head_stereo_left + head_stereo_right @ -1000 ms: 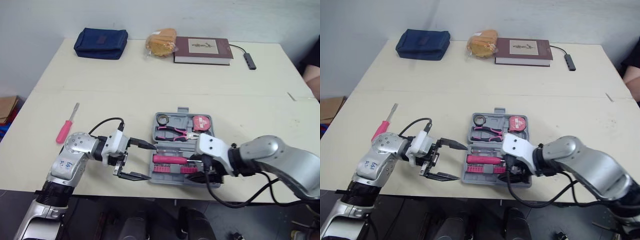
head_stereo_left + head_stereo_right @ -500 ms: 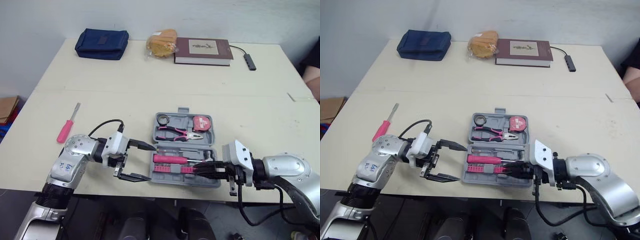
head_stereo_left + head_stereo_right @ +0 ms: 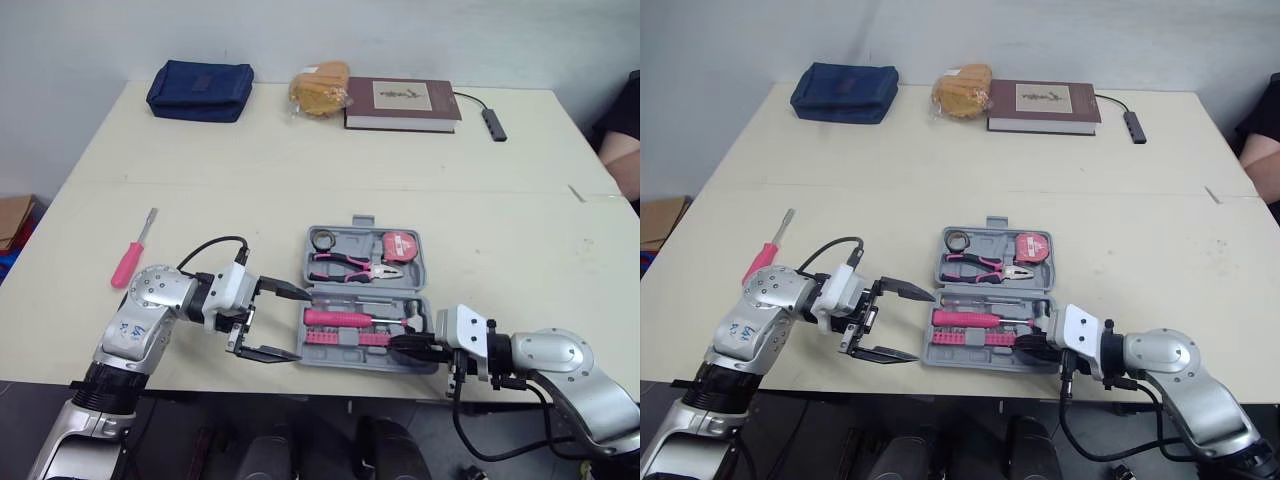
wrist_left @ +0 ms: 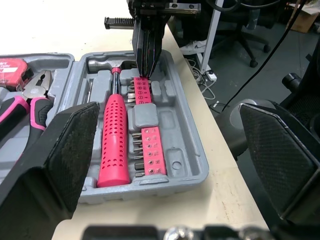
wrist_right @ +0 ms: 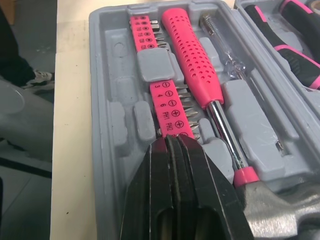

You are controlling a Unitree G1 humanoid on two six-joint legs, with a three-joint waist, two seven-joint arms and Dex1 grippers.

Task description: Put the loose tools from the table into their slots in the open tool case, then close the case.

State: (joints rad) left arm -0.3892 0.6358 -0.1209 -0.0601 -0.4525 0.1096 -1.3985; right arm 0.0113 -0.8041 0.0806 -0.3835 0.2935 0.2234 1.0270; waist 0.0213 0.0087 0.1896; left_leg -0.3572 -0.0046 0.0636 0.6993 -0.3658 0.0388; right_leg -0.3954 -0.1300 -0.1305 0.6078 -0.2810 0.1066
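Step in hand: loading the loose tools, by my reading; the lid was not yet shut.
Tool case [image 3: 364, 220]: lay open near the table's front edge, between the two grippers.
Loose tool: pink screwdriver [image 3: 135, 250] lay on the table, well apart from the case on the left side.
Left gripper [image 3: 924, 325]: fingers spread wide, empty, just beside the case's left end.
Right gripper [image 3: 402, 343]: fingers pressed together, holding nothing, tips at the case's right end over the bit strip [image 5: 170, 107].
Already seated: hammer [image 5: 195, 65], pliers [image 3: 350, 265], tape measure [image 3: 404, 246].
Next move: probably a left-arm reach to the screwdriver handle; its slot could not be identified.
Legible writing: bit strip read "3 4 6 PH1 PH2".
Book [image 3: 402, 101] cover: too small to read.
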